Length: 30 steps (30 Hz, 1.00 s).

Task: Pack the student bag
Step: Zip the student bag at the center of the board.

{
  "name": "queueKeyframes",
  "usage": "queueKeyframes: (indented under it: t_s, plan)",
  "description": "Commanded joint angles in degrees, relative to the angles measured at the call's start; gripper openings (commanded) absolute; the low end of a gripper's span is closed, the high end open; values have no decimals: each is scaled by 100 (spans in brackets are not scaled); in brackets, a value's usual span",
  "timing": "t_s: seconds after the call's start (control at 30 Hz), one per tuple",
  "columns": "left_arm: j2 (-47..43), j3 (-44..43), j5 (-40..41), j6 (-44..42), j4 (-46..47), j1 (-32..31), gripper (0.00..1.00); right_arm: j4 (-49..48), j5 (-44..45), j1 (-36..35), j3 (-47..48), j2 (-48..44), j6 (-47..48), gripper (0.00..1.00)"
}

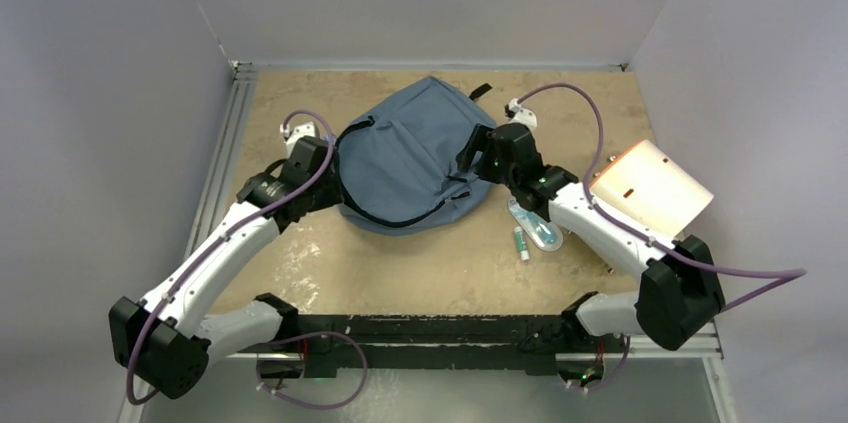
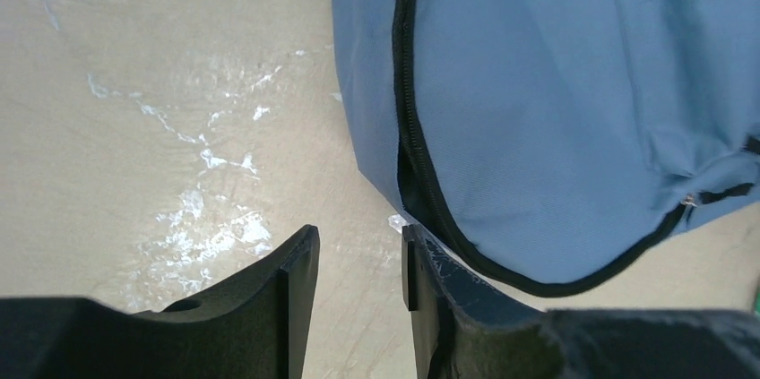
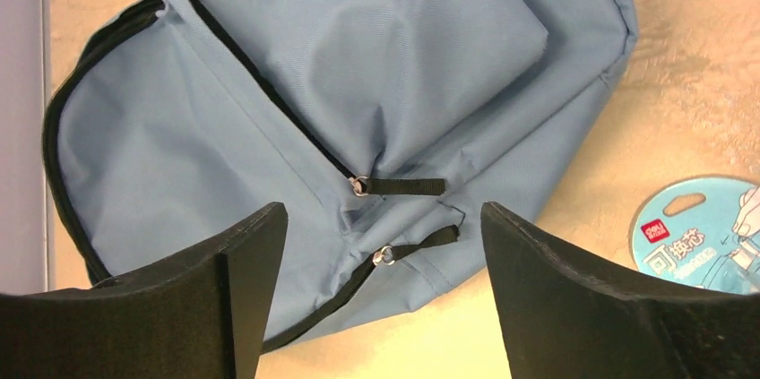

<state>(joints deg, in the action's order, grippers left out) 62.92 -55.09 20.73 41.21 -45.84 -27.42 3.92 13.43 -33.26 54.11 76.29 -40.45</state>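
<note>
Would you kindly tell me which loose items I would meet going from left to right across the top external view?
First the slate-blue fabric backpack → light-blue blister pack → pale beige flat folder.

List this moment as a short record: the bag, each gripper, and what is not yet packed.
Bag: student bag lies flat on the table, front pocket up
Left arm: left gripper slightly open, nothing between its fingers, at the bag's left edge beside the main zipper
Right arm: right gripper wide open, empty, above the two zipper pulls
Unpacked: beige folder, blue blister pack and small green tube, all on the table right of the bag
</note>
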Motion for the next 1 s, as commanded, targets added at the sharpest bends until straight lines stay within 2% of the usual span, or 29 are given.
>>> queueKeyframes:
  t_s: [0.0, 0.13, 0.27, 0.43, 0.53, 0.67, 0.83, 0.97]
  plan:
    - [-382, -394, -266, -663, 95, -6, 38, -114, 412, 71, -154, -230, -594, 82]
    - [-630, -178, -1290, -1387, 1133, -132, 38, -120, 181, 265, -270, -142, -681, 83]
    - [-600, -35, -1650, -1685, 1911, -566, 38, -231, -203, 683, -484, -72, -704, 83]
    - [217, -269, -1221, -2130, 2471, -1600, 38, -252, -366, 805, -589, 127, -580, 83]
    - [978, -650, -1389, -2519, 2584, -2063, 38, -334, -516, 871, -677, 273, -591, 84]
    - [1812, -1034, -1876, -3087, 2843, -2387, 38, -525, -664, 979, -833, 280, -638, 83]
    - [2263, -1109, -2321, -3732, 3537, -2502, 39, -762, -859, 1199, -995, 379, -631, 81]
    - [2679, -1407, -2334, -4075, 3578, -2597, 40, -1057, -1316, 1443, -1064, 599, -632, 78]
